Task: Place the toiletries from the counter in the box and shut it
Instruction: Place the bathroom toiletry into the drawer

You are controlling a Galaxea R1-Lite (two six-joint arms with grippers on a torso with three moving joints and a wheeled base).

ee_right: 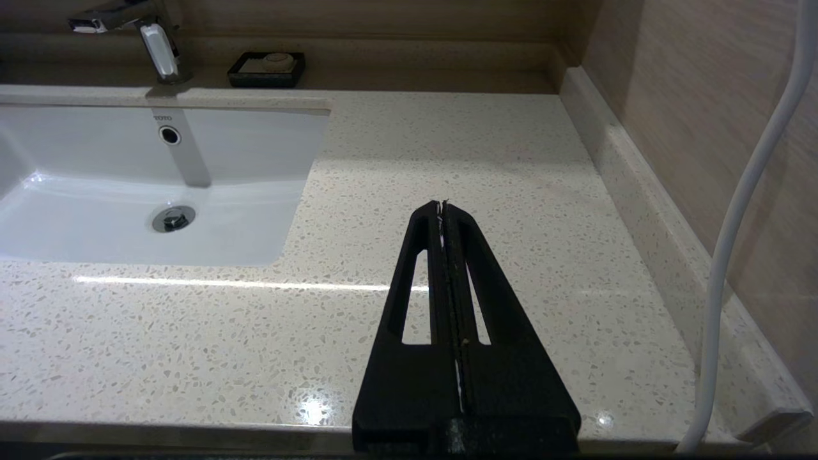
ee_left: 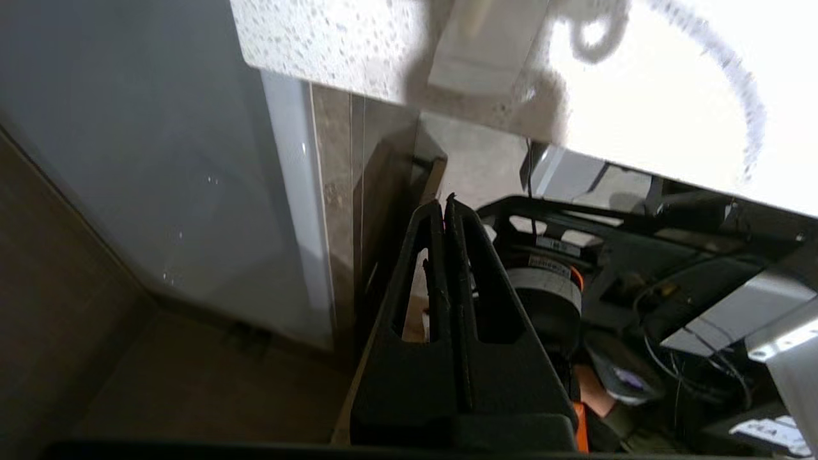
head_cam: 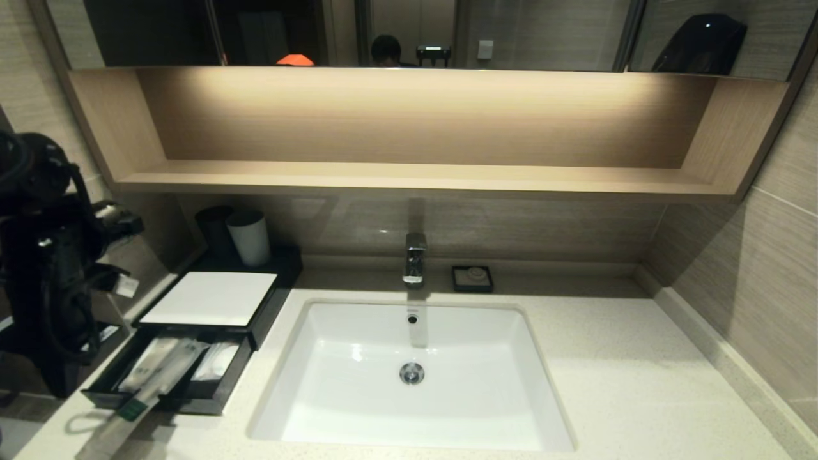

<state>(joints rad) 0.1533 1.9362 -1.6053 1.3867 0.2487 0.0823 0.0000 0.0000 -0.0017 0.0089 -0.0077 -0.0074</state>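
The dark box (head_cam: 268, 306) with a white top panel (head_cam: 211, 297) stands on the counter (head_cam: 607, 370) left of the sink. Its drawer (head_cam: 192, 404) is pulled out. Whitish packets (head_cam: 216, 361) lie inside it. One long packet with a green label (head_cam: 132, 410) pokes over the drawer's front wall. Its outer end reaches out over the counter in front of the drawer, and it also shows in the left wrist view (ee_left: 476, 45). My left gripper (ee_left: 445, 201) is shut and empty, above counter height, just off the counter's edge. My right gripper (ee_right: 443, 204) is shut and empty above the counter (ee_right: 447, 147) right of the sink.
The white sink (head_cam: 358, 409) fills the middle, with a tap (head_cam: 415, 259) and a black soap dish (head_cam: 471, 278) behind it. A grey cup (head_cam: 249, 236) and a dark cup (head_cam: 214, 230) stand behind the box. My left arm (head_cam: 48, 275) hangs at the far left. A wooden shelf (head_cam: 415, 176) runs overhead.
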